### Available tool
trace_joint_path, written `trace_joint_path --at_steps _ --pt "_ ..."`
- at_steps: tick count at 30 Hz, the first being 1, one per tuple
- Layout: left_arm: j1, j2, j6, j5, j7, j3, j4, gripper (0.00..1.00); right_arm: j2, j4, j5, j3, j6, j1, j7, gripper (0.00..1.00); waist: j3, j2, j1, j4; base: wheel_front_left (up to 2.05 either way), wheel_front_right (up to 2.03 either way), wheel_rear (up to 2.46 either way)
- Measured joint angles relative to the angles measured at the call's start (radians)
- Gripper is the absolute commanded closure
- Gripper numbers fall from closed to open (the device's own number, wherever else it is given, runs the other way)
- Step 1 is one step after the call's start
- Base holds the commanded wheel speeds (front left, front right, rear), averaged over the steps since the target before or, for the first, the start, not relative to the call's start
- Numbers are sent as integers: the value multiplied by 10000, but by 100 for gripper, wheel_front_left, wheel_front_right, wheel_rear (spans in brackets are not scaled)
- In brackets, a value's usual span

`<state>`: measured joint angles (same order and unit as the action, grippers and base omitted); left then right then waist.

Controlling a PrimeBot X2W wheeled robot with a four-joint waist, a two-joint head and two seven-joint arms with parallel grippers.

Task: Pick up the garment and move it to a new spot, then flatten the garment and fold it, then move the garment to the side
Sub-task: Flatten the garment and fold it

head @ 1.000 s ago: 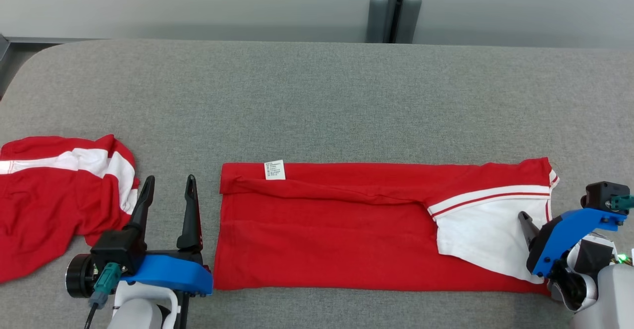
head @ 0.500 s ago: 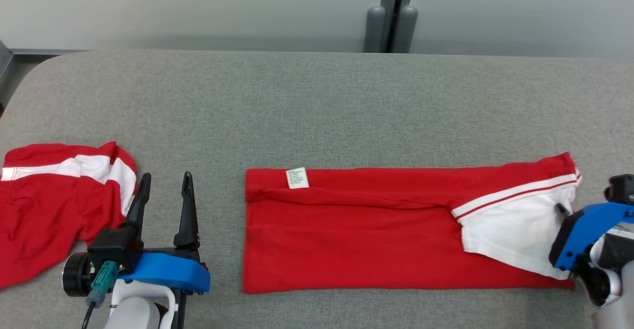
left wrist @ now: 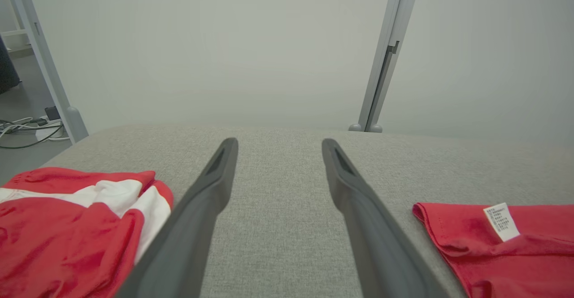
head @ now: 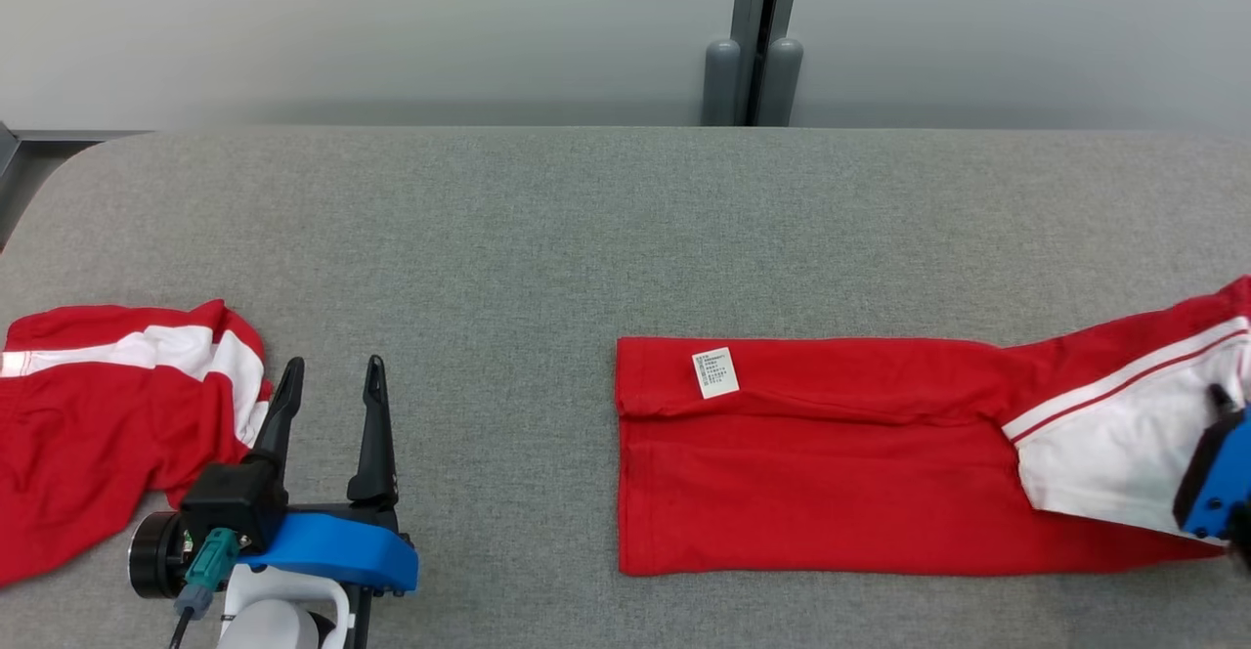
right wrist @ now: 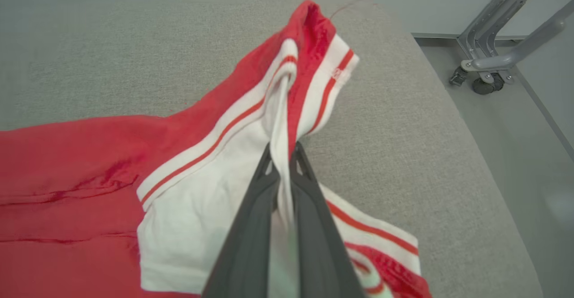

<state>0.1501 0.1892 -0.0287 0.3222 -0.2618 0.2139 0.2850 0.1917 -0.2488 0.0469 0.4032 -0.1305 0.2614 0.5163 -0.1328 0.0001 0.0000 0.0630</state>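
The garment [head: 811, 463] is a long folded red strip with a white, red-striped end, lying on the right half of the grey table [head: 586, 238]. A white label [head: 715, 372] shows near its left end. My right gripper [head: 1219, 397] is at the right edge of the head view, on the white end. In the right wrist view my right gripper [right wrist: 282, 154] is shut on a bunched fold of the garment's [right wrist: 89, 163] white cloth, lifting it slightly. My left gripper [head: 334, 367] rests open at the lower left, with bare table between its fingers [left wrist: 215, 190]. It is well apart from the garment [left wrist: 515, 253].
A second red and white piece of clothing [head: 98, 414] lies crumpled at the table's left edge, close to my left gripper. The table's rounded right edge [right wrist: 453, 109] is near the held end, with a wheeled metal frame [right wrist: 484, 82] on the floor beyond. A grey post [head: 753, 72] stands behind the table.
My right gripper has shut on the garment's white end and dragged the whole garment to the right across the table. The left arm has stayed put. The camera shifted a little.
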Motion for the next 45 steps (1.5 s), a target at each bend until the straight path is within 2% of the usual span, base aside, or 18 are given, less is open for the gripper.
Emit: trace_joint_path --at_steps 7,11,16,23,38,39,42,45 --pt "2 13 -2 -12 0 15 -6 0 -853 1406 249 -2280 0 -263 569 100 53 -1 0 -4 0 0 0" --pt "13 -2 19 -8 0 82 -4 0 -1229 1425 424 -3662 -2 -100 692 100 57 0 0 25 0 0 0" --pt "111 -50 96 -4 0 234 35 0 -1398 602 721 -5058 -2 354 539 100 55 -1 0 223 0 0 0" --pt "188 -105 153 -4 0 374 132 0 -1415 -905 2006 -6704 0 1195 19 100 -42 0 0 510 0 0 0" --pt "474 -328 297 -54 0 616 414 0 -1419 -3298 3185 -7992 0 2650 -909 100 -199 0 0 980 0 0 0" --pt "486 -336 299 -54 0 616 447 0 -1417 -3413 3448 -8161 0 2692 -993 0 -179 0 0 999 0 0 0" --pt "486 -336 301 -54 0 602 476 0 -1413 -3292 3992 -8450 0 2689 -1093 0 -132 0 0 981 0 0 0" --pt "471 -316 297 -52 0 556 476 0 -1419 -2268 5287 -8916 0 2641 -1126 0 -59 0 0 898 0 0 0"
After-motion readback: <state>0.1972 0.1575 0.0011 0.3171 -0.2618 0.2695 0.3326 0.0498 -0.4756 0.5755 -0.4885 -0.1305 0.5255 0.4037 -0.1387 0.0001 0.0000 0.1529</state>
